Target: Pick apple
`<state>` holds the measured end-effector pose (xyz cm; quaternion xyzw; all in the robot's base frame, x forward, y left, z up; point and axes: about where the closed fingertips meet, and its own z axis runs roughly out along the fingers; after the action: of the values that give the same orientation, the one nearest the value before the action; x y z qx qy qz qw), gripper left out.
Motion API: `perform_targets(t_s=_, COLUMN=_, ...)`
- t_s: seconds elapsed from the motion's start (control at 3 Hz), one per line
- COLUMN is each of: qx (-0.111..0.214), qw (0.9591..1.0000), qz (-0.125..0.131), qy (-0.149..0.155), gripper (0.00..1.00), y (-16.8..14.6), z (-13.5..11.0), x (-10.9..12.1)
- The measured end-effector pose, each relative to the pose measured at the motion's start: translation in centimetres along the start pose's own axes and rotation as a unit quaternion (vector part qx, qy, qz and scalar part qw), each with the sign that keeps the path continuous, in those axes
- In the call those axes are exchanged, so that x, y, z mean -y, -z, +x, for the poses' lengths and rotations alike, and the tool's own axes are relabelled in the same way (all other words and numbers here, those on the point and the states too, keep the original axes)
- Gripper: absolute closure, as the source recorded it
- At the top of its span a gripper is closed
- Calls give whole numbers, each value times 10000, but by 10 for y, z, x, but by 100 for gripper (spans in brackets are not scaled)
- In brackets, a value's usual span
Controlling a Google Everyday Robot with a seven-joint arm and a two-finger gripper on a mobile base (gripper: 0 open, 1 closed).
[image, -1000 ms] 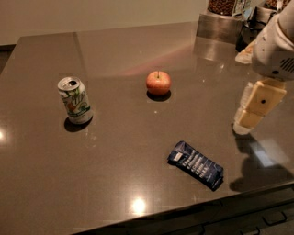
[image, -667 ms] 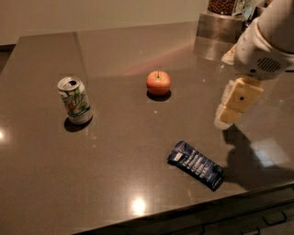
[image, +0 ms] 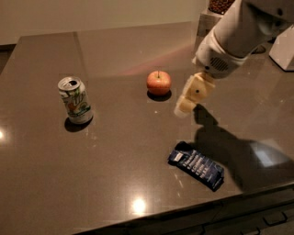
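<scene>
Red-orange with a paler yellowish patch, the apple (image: 159, 82) stands stem-up on the dark brown, glossy stone-like tabletop (image: 115, 151), towards the far middle of it and touching nothing. Being round, it has no long axis to line up with, so the approach seems to turn on direction alone.

The gripper (image: 185, 106) hangs just beside the apple, on its right as the camera sees it and a little nearer the camera, tilted with its cream tip pointing down and towards the apple's side. It holds nothing and does not touch the fruit. It is fully open. The likely need is a short move leftward and slightly away from the camera to bring it over the apple, and no other object lies in that path. The white arm (image: 239, 32) slopes up and away to the right of the apple.

Well to the left of the apple stands an opened soda can (image: 75, 100), upright. Nearer the camera than the apple, and to its right, a dark blue snack packet (image: 196, 166) lies flat near the table's front edge.

Beyond the apple, at the far right corner, are a metal container (image: 206, 23) and a white object (image: 282, 50). A pale wall (image: 92, 13) runs behind the table.
</scene>
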<state>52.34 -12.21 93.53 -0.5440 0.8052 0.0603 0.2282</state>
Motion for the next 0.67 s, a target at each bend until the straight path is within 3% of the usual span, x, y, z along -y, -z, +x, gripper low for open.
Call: perform_targets(t_s=0.67, qx=401, qw=9988, qz=140, qy=-237, gripper=0, y=-59, z=-42, x=21)
